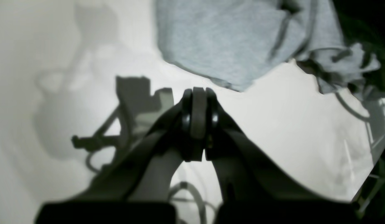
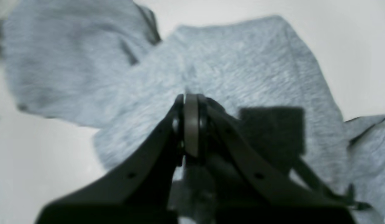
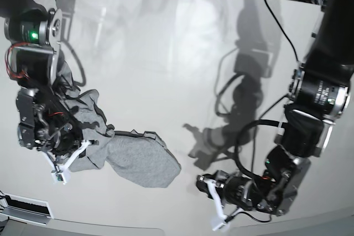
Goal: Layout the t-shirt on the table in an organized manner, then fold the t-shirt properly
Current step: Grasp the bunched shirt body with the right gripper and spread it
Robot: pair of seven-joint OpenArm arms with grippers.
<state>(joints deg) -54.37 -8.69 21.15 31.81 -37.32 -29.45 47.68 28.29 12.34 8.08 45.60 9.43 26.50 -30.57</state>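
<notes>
T-shirt [image 3: 135, 161] crumpled, base view alone shows arms

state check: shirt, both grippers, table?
t-shirt: crumpled in a heap, not laid out, unfolded, near the right arm
left gripper: shut, empty, above bare table beside the shirt
right gripper: shut, over the shirt; grip on fabric unclear
table: glossy, mostly bare

Grey shirt on a pale table

The t-shirt [image 3: 135, 161] is heather grey, a fine light-and-dark fleck with no print showing. The table [image 3: 182, 53] is glossy white-cream, crossed by soft grey shadows. Both arms are black; the left gripper [image 1: 198, 93] and right gripper [image 2: 191, 99] are black with dull grey-brown pads.
</notes>
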